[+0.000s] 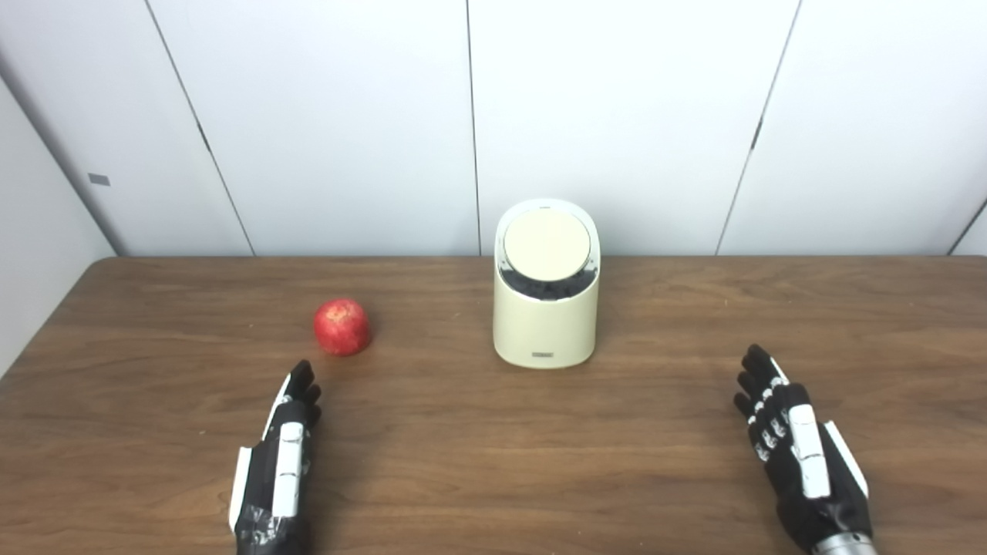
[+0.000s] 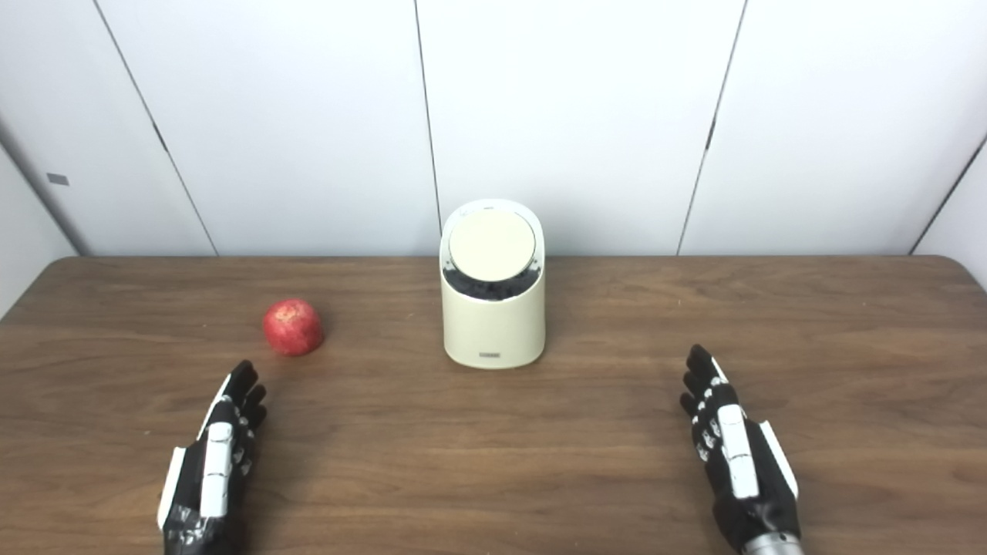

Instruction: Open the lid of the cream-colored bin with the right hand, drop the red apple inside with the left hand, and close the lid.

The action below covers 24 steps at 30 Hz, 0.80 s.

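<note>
A cream-colored bin (image 1: 546, 327) stands near the back middle of the wooden table (image 1: 493, 462). Its round lid (image 1: 547, 244) looks tilted, with a dark gap below its front edge. A red apple (image 1: 341, 327) lies on the table to the bin's left. My left hand (image 1: 281, 462) hovers above the table at the front left, fingers stretched out, open and empty, just short of the apple. My right hand (image 1: 798, 451) hovers above the table at the front right, fingers stretched out, open and empty, well to the right of the bin.
White wall panels (image 1: 617, 116) stand right behind the table's back edge. Bare wood lies between my two hands and in front of the bin.
</note>
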Each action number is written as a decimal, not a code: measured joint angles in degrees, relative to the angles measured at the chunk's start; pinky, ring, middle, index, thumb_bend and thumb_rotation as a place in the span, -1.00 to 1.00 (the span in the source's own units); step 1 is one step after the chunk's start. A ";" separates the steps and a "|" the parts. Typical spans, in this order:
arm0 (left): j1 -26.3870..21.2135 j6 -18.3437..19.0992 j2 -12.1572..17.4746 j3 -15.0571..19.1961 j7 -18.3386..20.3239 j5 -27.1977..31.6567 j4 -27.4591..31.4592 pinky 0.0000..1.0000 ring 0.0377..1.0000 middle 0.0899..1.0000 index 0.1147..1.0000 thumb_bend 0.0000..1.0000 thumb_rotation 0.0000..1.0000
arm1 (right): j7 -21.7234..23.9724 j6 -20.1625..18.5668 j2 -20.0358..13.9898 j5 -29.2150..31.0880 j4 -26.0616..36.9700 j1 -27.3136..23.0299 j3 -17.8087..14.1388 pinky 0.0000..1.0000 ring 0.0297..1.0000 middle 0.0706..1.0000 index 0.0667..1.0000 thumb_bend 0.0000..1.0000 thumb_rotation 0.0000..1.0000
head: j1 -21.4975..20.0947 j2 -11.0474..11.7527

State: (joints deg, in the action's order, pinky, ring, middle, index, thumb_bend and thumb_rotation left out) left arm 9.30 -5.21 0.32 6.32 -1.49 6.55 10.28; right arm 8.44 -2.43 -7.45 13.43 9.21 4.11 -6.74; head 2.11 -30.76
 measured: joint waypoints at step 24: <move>0.01 1.61 0.07 0.02 -0.06 0.35 0.17 1.00 0.96 0.97 0.94 0.17 0.76 | -0.12 0.77 0.16 0.03 -0.92 -0.22 -0.57 1.00 0.99 0.96 0.90 0.13 0.86 | -0.26 0.62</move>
State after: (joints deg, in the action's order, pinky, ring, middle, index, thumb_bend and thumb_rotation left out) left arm 9.32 -3.59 0.39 6.34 -1.55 6.89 10.45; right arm 8.32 -1.66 -7.29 13.46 8.28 3.89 -7.31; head 1.85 -30.15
